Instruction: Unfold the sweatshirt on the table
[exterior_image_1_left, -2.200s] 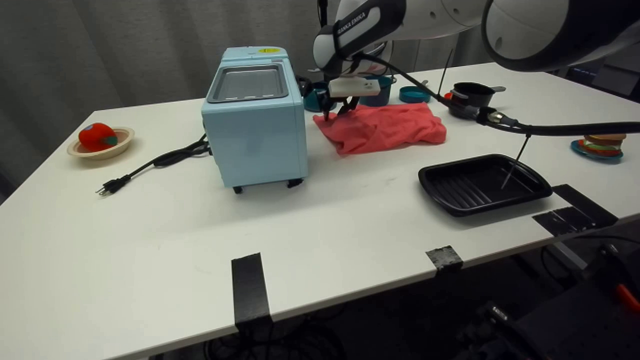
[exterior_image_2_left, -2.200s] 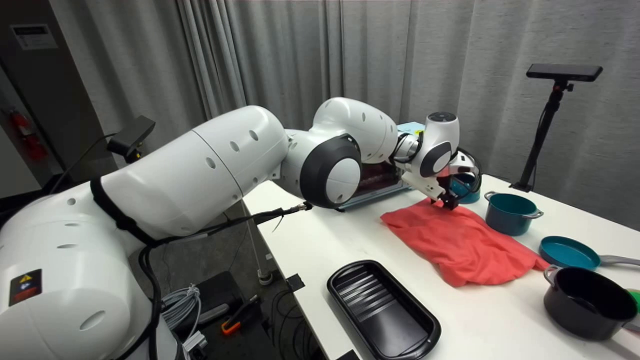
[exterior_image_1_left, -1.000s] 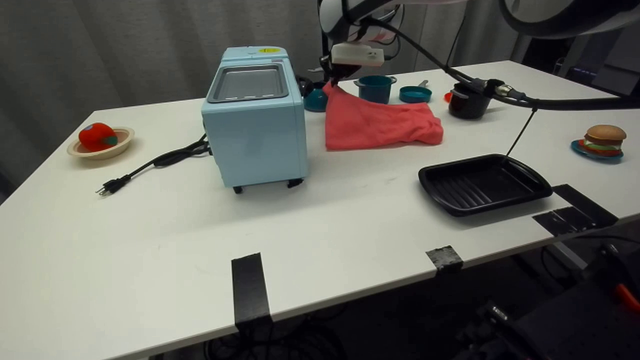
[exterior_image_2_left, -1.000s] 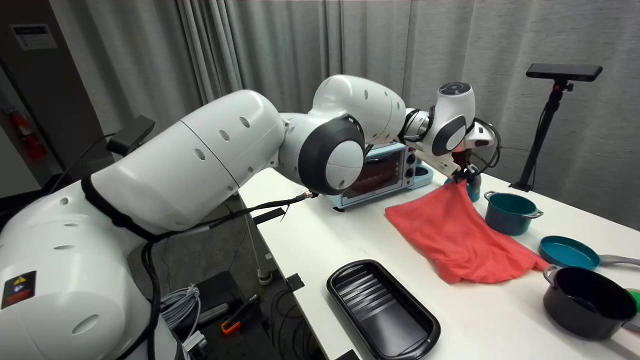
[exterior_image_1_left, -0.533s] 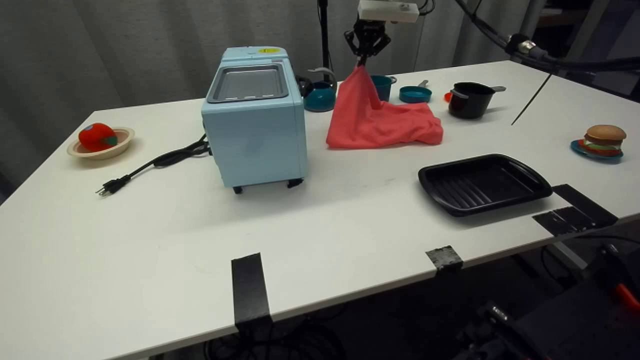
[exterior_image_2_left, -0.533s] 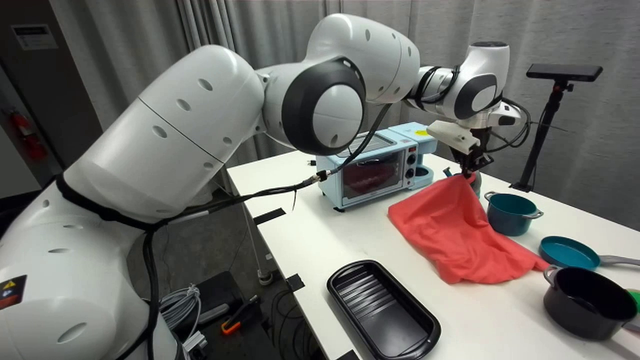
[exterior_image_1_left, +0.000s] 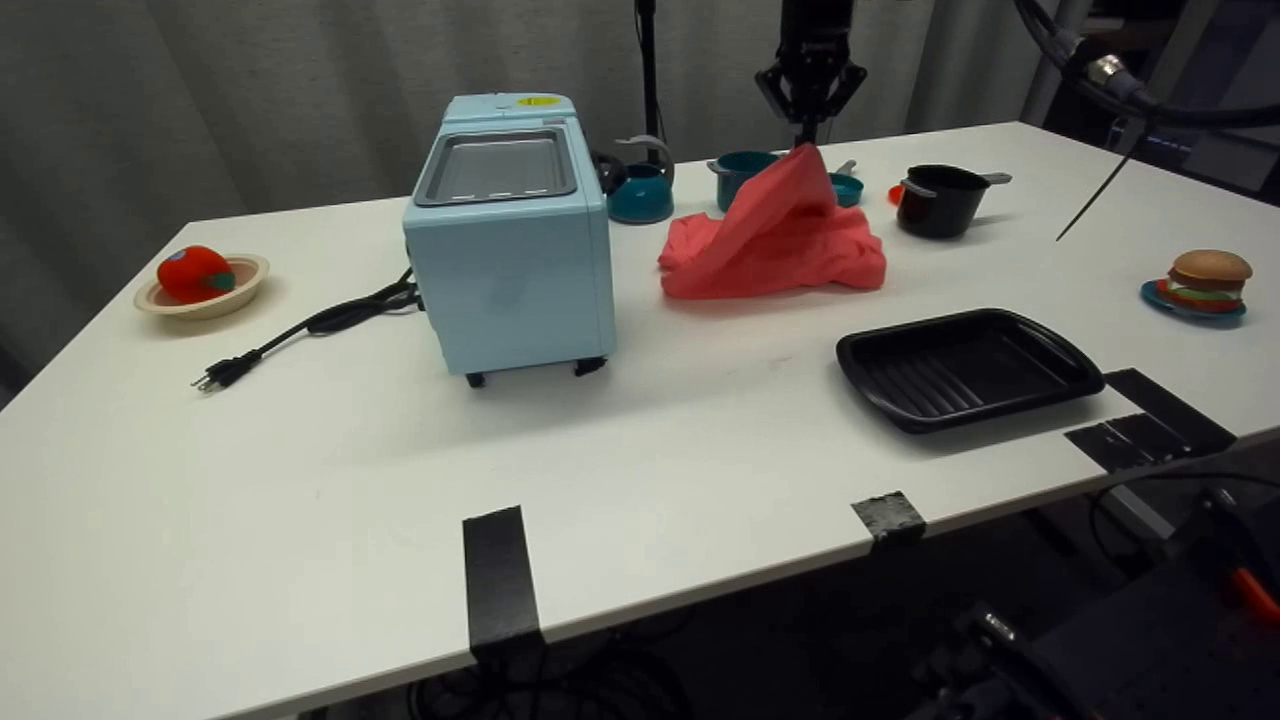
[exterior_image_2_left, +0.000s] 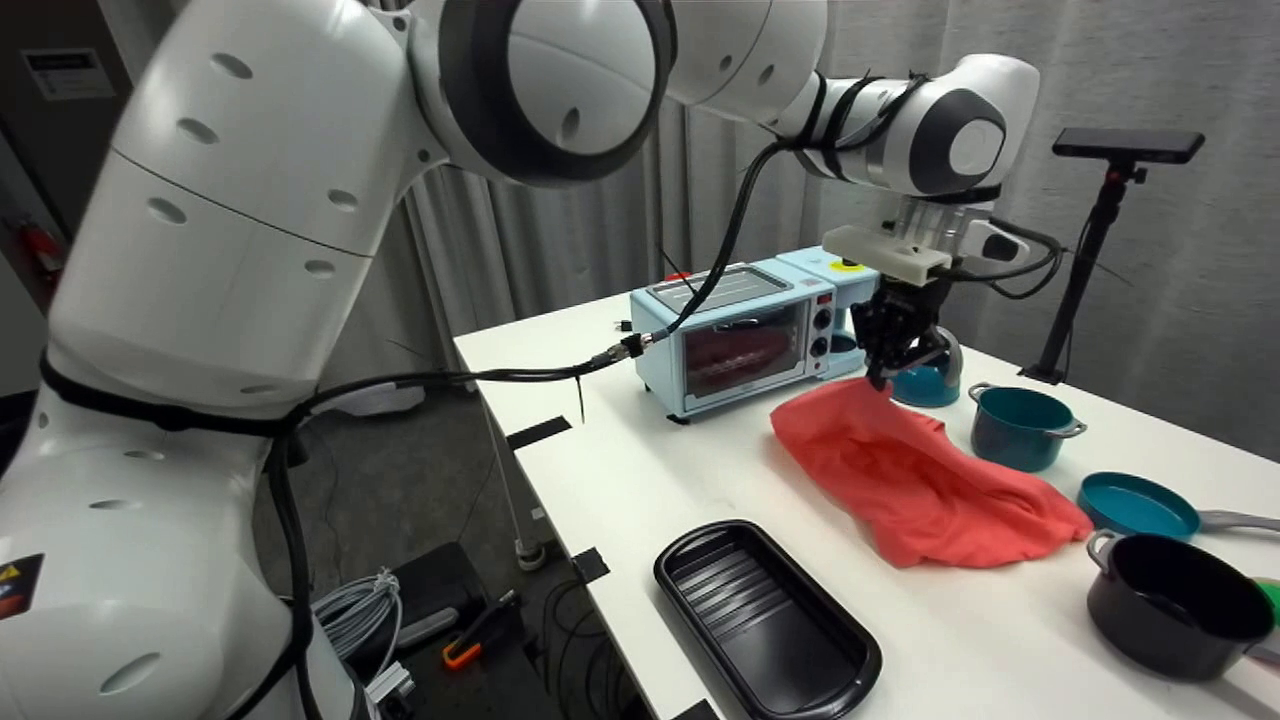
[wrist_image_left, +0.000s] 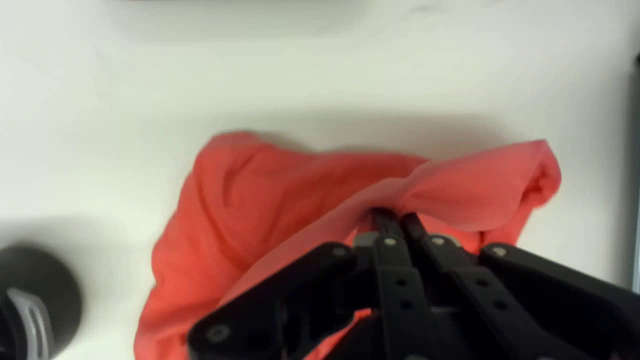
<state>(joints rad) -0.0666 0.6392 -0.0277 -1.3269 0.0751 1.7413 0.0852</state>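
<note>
The tool is pinching a raised fold of the red sweatshirt, the rest lying rumpled on the desk. Unfolding is apparently underway; the next move is likely calling for drawing that layer outward.

coral-red crumpled cloth sweatshirt, one plain colour; black two-fingered gripper; glossy white rounded robot arm, dark grey joint bands; pale blue boxy oven, yellow sticker on top; teal round kettle, teal two-handled pot; black rectangular tray, partly ribbed floor; white flat table; grey pleated curtain
</note>
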